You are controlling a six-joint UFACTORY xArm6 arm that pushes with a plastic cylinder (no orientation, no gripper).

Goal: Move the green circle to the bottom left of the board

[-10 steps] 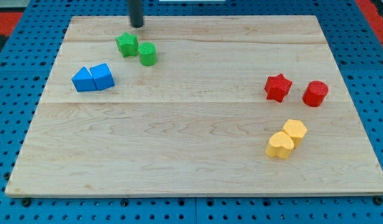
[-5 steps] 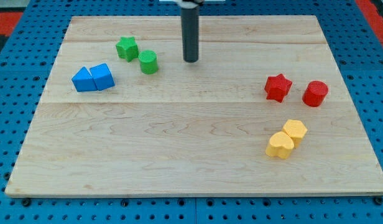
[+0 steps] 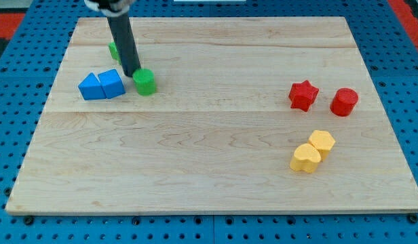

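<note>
The green circle (image 3: 145, 82) lies on the wooden board (image 3: 209, 169) in its upper left part, just right of two blue blocks (image 3: 101, 85). My tip (image 3: 132, 72) is down on the board at the circle's upper left edge, touching or nearly touching it. The rod rises up and to the left from there. It hides most of the green star (image 3: 113, 50), of which only a sliver shows at the rod's left side.
A red star (image 3: 303, 95) and a red circle (image 3: 344, 102) lie at the view's right. Two yellow blocks (image 3: 313, 151) lie below them, touching each other. Blue pegboard surrounds the board.
My tip swung from right of the green blocks to the circle's upper left. The green circle has slid down and left, toward the blue blocks. The green star has shifted left.
</note>
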